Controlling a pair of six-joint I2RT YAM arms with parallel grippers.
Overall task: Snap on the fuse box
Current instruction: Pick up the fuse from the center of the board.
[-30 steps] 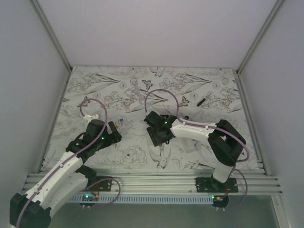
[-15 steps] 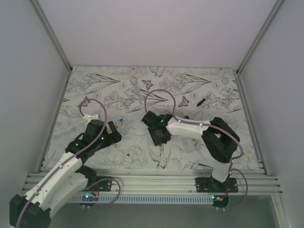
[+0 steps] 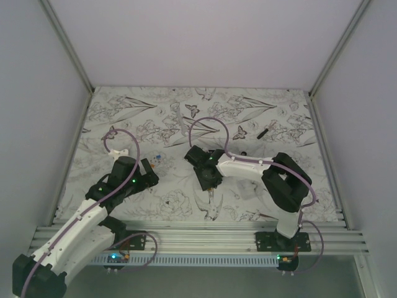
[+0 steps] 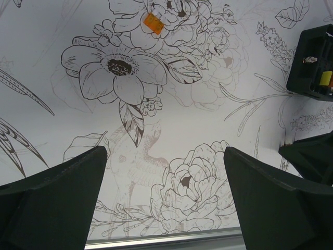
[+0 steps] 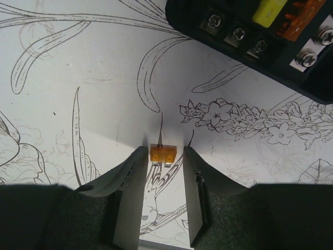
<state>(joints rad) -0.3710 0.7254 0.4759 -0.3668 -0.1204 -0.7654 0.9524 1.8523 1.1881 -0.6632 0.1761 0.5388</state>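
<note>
Fuse box is sitting on the counter roughly mid-way across. The right wrist view shows it just up and to the right of the fingertips, lid off, with screw terminals plus a yellow and an orange fuse already seated. From overhead I honestly can't pick it out from the black of the right wrist. The right fingers are closing on a small orange fuse, not yet held at the tips. So my guess is the job at hand is getting that one into a free slot. To do it well I'd get the fuse square in the grip, carry it over the box, line it up with an empty slot and press straight down until it clicks. Any tilt and it'll jam, and nothing's holding the box, so a sideways shove could skate it away. The right arm reaches left across the middle, elbow folded back, wrist pointing down. The left arm stretches forward and low, its left fingers spread wide with nothing between them. Another loose orange piece lies ahead of it, with the box off to its right.
</note>
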